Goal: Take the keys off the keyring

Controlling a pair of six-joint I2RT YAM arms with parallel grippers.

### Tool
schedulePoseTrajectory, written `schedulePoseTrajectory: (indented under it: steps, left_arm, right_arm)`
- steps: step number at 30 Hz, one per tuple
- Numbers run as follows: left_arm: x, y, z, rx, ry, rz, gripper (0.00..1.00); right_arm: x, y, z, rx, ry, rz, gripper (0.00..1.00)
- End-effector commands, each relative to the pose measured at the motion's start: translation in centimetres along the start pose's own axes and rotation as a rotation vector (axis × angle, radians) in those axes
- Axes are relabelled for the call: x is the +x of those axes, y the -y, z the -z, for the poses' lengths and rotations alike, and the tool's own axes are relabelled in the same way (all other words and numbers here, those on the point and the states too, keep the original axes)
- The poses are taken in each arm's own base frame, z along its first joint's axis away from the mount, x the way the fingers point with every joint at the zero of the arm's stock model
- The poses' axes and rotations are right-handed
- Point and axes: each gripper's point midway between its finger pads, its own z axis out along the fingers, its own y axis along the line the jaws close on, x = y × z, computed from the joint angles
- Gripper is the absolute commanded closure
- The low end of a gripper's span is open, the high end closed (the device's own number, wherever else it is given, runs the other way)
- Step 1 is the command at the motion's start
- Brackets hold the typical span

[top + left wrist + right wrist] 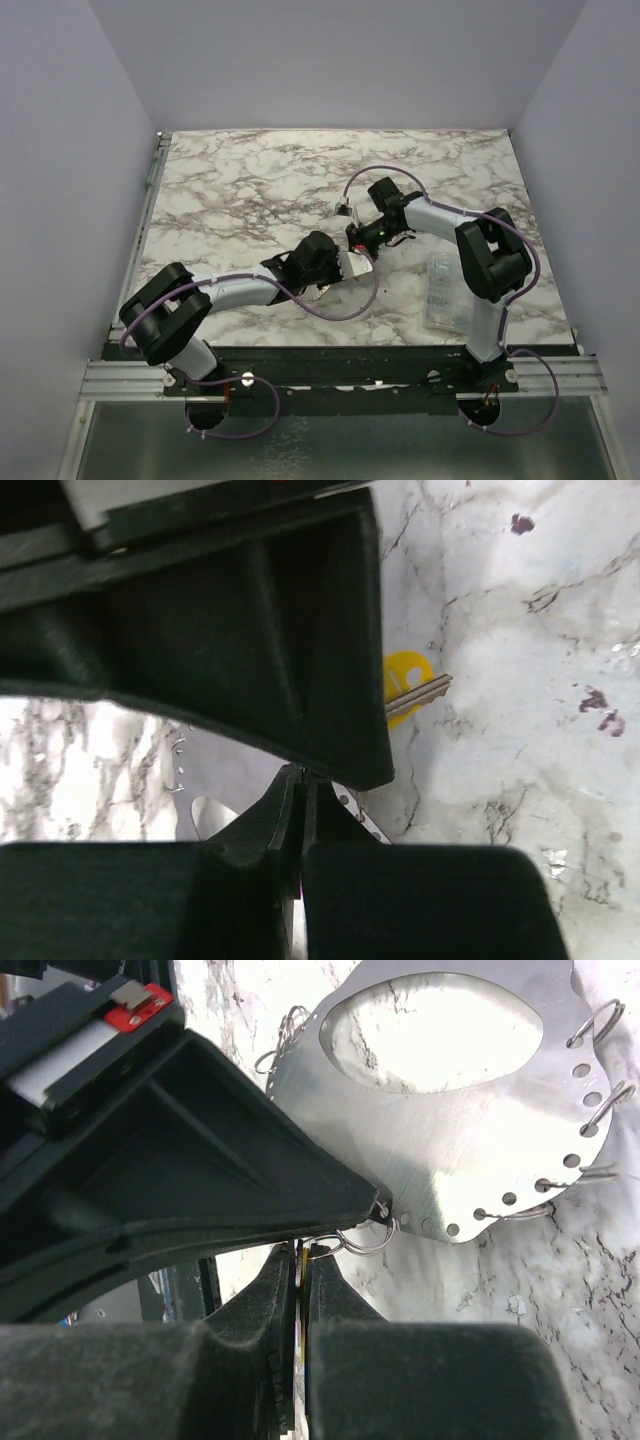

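The keyring (pixel 440 1130) is a flat grey metal plate with a large oval hole and a row of small holes carrying thin wire rings (pixel 365 1240). In the top view it lies mid-table between both grippers (pixel 352 264). My left gripper (pixel 300 780) is shut on the plate's edge (pixel 215 780). My right gripper (pixel 305 1252) is shut on a thin yellow-edged key (pixel 303 1290) that hangs from a wire ring at the plate's corner. In the left wrist view the key's yellow head and silver blade (pixel 408 685) show behind the right finger. The grippers nearly touch.
A clear plastic box (pixel 445 290) lies on the marble table (pixel 250 180) to the right, next to the right arm's base. Purple cables loop around both arms. Plain walls enclose the table's left, right and far sides.
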Motion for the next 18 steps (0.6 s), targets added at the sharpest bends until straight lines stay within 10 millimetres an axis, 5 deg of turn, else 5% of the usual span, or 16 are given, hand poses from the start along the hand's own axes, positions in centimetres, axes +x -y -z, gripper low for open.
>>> schedulePoseTrajectory:
  steps: [1,6,13,18]
  left_arm:
    - [2.5,-1.8,0.4,-0.156,-0.232,-0.187,1.0]
    - [2.7,-1.2,0.3,-0.16,-0.287,-0.191,1.0]
    - [2.0,-0.4,0.9,-0.037,-0.167,-0.029,0.64]
    - [0.3,-0.9,2.0,0.041,-0.043,0.133,0.48]
  right_arm:
    - [-1.7,-3.3,-0.1,-0.093,0.04,0.041,0.99]
    - [-1.4,-3.0,-0.2,-0.089,0.034,0.034,0.99]
    - [-1.0,-1.8,-0.3,-0.031,0.015,0.04,0.99]
    - [-1.4,-0.9,0.1,0.035,0.011,0.072,0.99]
